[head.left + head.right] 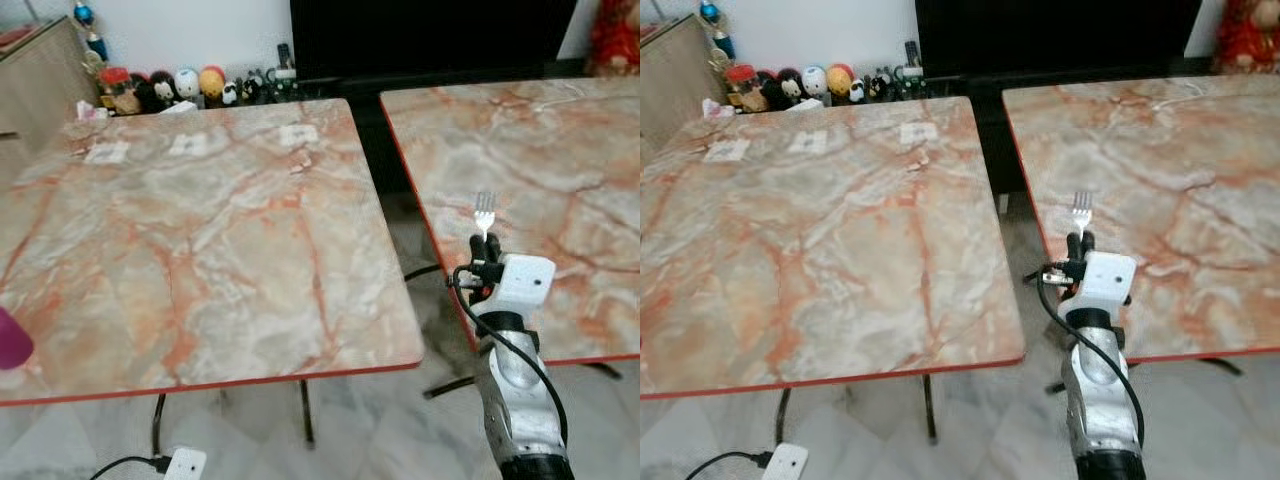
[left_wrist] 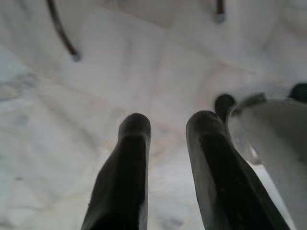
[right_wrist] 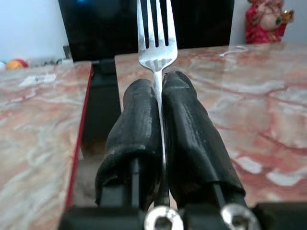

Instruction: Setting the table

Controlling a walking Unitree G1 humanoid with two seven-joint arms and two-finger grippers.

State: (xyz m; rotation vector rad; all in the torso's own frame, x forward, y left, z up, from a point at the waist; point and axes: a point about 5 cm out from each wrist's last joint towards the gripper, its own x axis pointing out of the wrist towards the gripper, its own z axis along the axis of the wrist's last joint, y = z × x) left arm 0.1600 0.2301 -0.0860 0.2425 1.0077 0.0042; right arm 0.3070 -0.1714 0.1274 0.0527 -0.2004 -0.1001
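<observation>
My right gripper [image 1: 487,248] is shut on a silver fork [image 1: 485,212], tines pointing up and away. It hovers at the near left edge of the right marble table [image 1: 560,180], beside the gap between the two tables. In the right wrist view the fork [image 3: 156,33] is pinched between the two black fingers [image 3: 136,124]. The left marble table [image 1: 190,230] lies mostly bare in front. My left gripper [image 2: 165,129] hangs low over the pale floor, its fingers a little apart with nothing between them.
A row of small toy figures [image 1: 170,88] lines the far edge behind the left table. A dark cabinet [image 1: 430,35] stands at the back. A pink object [image 1: 12,340] shows at the left edge. A white part and cable [image 1: 180,464] of my left arm show above the floor.
</observation>
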